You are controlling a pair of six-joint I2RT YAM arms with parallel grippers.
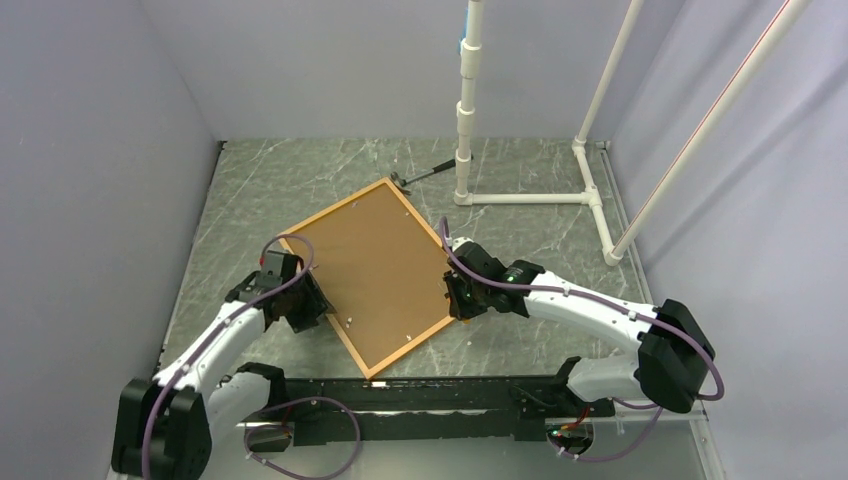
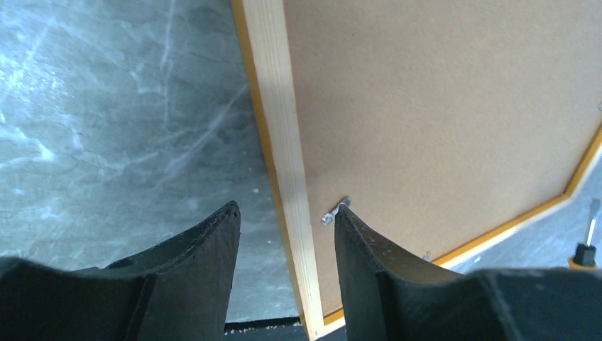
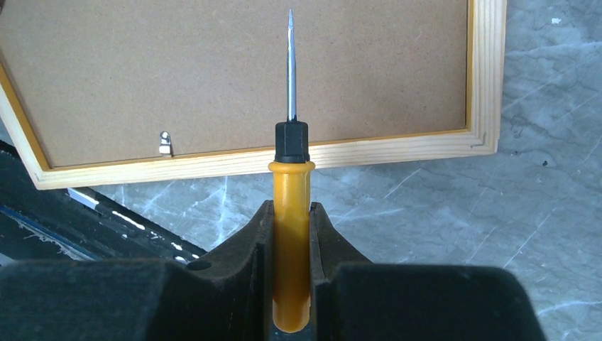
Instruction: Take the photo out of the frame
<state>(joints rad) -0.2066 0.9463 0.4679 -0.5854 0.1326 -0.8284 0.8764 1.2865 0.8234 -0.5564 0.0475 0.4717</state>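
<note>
The frame [image 1: 335, 209] lies face down mid-surface [image 1: 300, 170], turned diagonal, with your grippers at opposite edges.

The right wrist view shows you the orange-handled screwdriver [image 3: 291, 185] pinched tight in the right gripper [image 3: 291, 209], blade aimed at 12 o'clock over the board, with a metal clip [image 3: 165, 143] at 10 o'clock. Only the left wrist view shows the left gripper [image 2: 287, 213] spread wide across the pale wooden rail, one finger over the stone, the other over the board. The photo [image 1: 365, 270] sits inside the frame, showing just its plain brown back. From above, your left arm reaches the frame's 8 o'clock edge and the right its 3 o'clock edge.
</note>
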